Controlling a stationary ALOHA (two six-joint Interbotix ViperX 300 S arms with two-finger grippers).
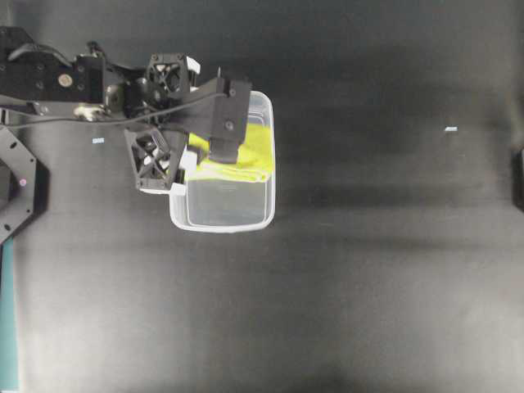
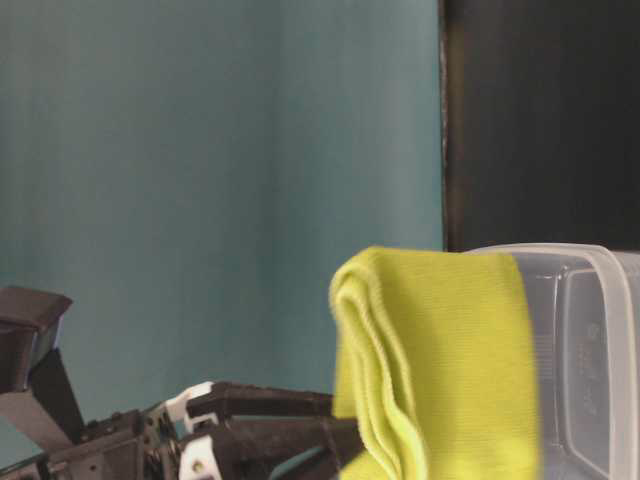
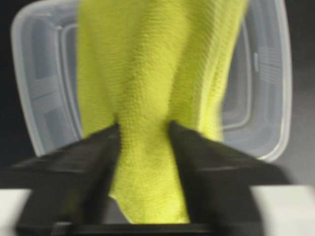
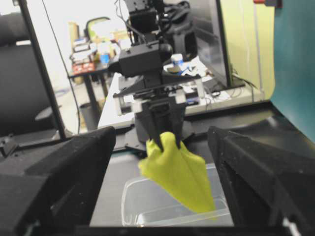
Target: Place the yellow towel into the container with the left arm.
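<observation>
Black fingers (image 3: 96, 162) of the left gripper (image 3: 144, 147) fill the bottom of the left wrist view, pinched narrow on a corner of the yellow towel (image 3: 157, 73). From this pinch the cloth hangs toward 12 o'clock, over the open container (image 3: 268, 98). In the overhead view the towel (image 1: 250, 151) covers the 12 o'clock half of the tub (image 1: 225, 223), and its 6 o'clock half is bare. I judge the step in hand is the lowering of the cloth into the tub. The next move calls for going a little lower and then opening the jaws, so the folded layers fall inside the rim. The right gripper (image 4: 162, 206) is spread wide and holds nothing.
</observation>
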